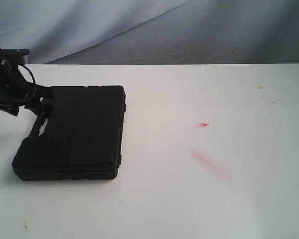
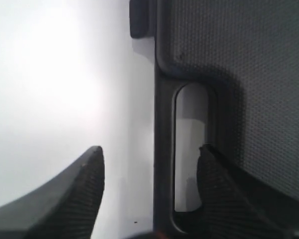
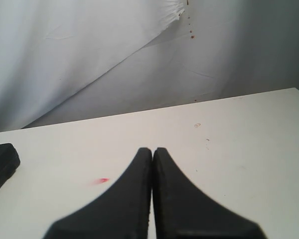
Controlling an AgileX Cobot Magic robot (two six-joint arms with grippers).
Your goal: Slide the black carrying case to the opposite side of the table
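The black case [image 1: 74,132] lies flat on the white table [image 1: 199,194] at the left. My left gripper [image 1: 42,107] is at the case's handle edge. In the left wrist view the left gripper [image 2: 151,149] is open and straddles the handle bar [image 2: 163,124]: one finger stands over the bare table [image 2: 55,74], the other in the handle slot [image 2: 190,139] beside the textured lid [image 2: 249,74]. Gaps show on both sides of the bar. My right gripper [image 3: 152,149] is shut on nothing above the table [image 3: 239,149]; a case corner [image 3: 0,162] shows at that view's edge.
Two red smears [image 1: 203,124] [image 1: 207,160] mark the tabletop right of the middle; one red smear [image 3: 102,180] shows in the right wrist view. A grey-white cloth backdrop [image 1: 164,30] hangs behind the far table edge.
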